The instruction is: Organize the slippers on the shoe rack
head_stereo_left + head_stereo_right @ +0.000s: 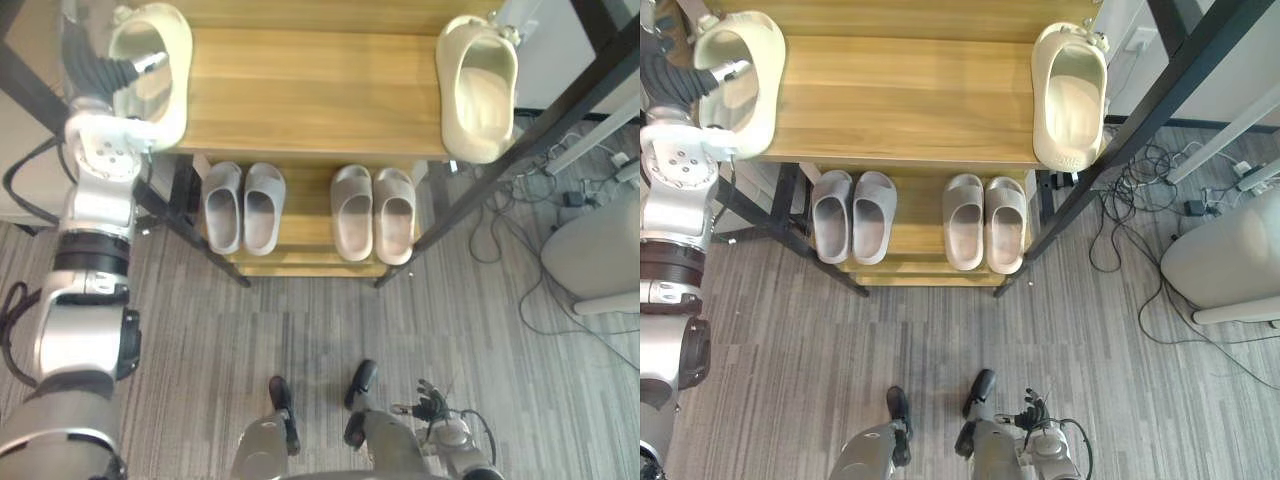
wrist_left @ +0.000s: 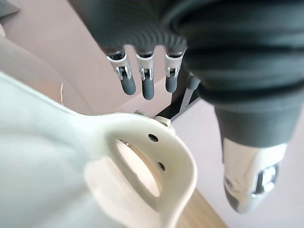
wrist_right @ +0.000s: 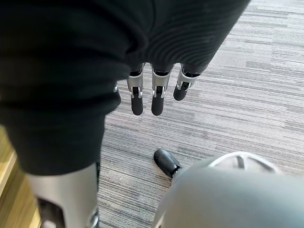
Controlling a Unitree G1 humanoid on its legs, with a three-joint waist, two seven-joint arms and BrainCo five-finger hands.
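While the eye views put my left hand (image 1: 126, 68) at the slipper (image 1: 181, 52) on the shelf (image 1: 310, 90), wrist view adds fingers (image 2: 147, 86) straight, not gripping it. Right hand (image 3: 158, 97) hangs loose, empty.

Cream slippers (image 1: 478, 90), a grey pair (image 1: 222, 205), a taupe pair (image 1: 352, 212); tan wooden shoe rack (image 1: 300, 90); grey streaked carpet (image 1: 300, 340).

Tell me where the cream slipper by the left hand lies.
The cream slipper lies at the left end of the top shelf in the left eye view, beside the left hand, above a grey pair.
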